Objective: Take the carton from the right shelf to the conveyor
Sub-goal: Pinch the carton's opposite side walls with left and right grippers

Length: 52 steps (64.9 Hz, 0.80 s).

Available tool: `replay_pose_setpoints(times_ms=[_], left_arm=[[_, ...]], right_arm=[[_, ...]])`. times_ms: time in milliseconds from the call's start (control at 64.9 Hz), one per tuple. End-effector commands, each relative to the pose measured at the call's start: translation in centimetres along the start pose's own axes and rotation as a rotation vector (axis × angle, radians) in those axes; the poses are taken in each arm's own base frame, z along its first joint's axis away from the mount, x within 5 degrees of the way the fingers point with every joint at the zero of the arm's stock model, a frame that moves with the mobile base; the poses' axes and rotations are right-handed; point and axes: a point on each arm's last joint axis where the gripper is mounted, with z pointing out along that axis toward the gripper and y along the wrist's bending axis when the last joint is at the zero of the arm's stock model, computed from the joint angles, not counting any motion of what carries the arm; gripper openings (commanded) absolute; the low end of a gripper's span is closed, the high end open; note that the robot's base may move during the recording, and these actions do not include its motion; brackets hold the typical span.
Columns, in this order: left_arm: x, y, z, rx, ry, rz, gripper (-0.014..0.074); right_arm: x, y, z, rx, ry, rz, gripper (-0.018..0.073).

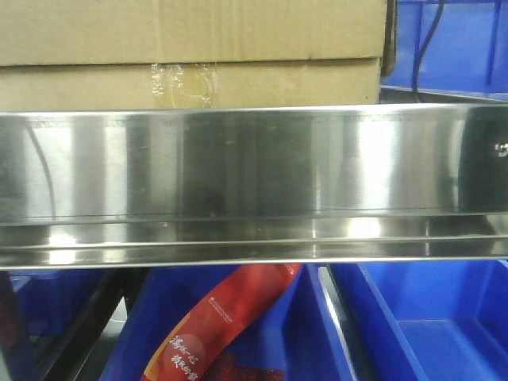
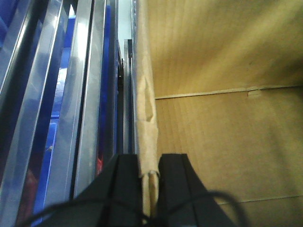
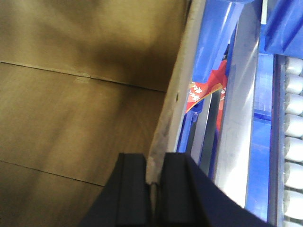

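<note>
Left gripper (image 2: 150, 176) and right gripper (image 3: 152, 176) pinch carton (image 1: 198, 40) walls; thin card may buckle or snag shelf (image 1: 238, 159) lip.

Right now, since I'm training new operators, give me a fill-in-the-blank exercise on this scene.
1. The left claw and right claw each clamp a wall of the ___.
2. The plastic bins under the steel shelf are ___.
3. The packet lying in one bin is ___.
Missing: carton; blue; red.
</note>
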Motion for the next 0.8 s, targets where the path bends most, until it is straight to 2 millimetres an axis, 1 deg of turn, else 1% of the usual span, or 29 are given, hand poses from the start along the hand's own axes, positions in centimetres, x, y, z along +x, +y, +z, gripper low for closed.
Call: replay_pose_setpoints(times_ms=[0,77,139,262,355,447,462,586,632,725,771,786], left_arm=[[-0.3,0.3,-2.3,0.025,-0.019,-0.029,-0.0005],[-0.7,0.4,-4.7,0.059,-0.067,-0.048,-0.0005],[-0.8,0.3,-6.3,0.081,-0.101,-0.053,-0.0006],[-0.5,0.1,-9.9,0.100,-0.161,-0.038,-0.0006],[0.2,-0.4,-11.6,0.093,-0.153,-0.008,-0.0006],[0.4,-1.1,-12.5,0.096,-0.175,0.020,-0.0006],[0.4,-1.2,-12.6,0.097,-0.178,0.025,-0.0006],[1.4,-2.1,-13.7,0.129,-0.175,0.050,-0.0006],[2.0,-2.4,-13.9,0.140,-0.163,0.047,-0.0006],[3.3,-2.7,-14.5,0.153,-0.147,0.063,-0.0006],[4.2,-2.9,-14.6,0.148,-0.130,0.072,-0.0006],[4.4,-2.9,-14.6,0.146,-0.126,0.072,-0.0006]], right_arm=[[-0.3,-0.3,-2.9,0.032,-0.046,-0.021,-0.0068],[-0.4,-0.2,-4.7,0.036,-0.070,-0.025,-0.0068],[-0.3,-0.2,-6.5,0.042,-0.093,-0.029,-0.0068],[-0.2,0.0,-10.1,0.041,-0.163,-0.033,-0.0068],[0.0,0.1,-12.7,0.037,-0.213,-0.034,-0.0068],[0.5,0.2,-14.5,0.041,-0.240,-0.037,-0.0068],[0.6,0.1,-14.9,0.047,-0.246,-0.038,-0.0068],[2.1,0.0,-16.8,0.057,-0.246,-0.041,-0.0068],[2.9,0.0,-17.7,0.059,-0.246,-0.041,-0.0068],[4.5,-0.1,-18.5,0.060,-0.227,-0.041,-0.0068],[5.5,-0.1,-19.3,0.059,-0.225,-0.042,-0.0068],[5.8,-0.1,-19.2,0.060,-0.214,-0.041,-0.0068]])
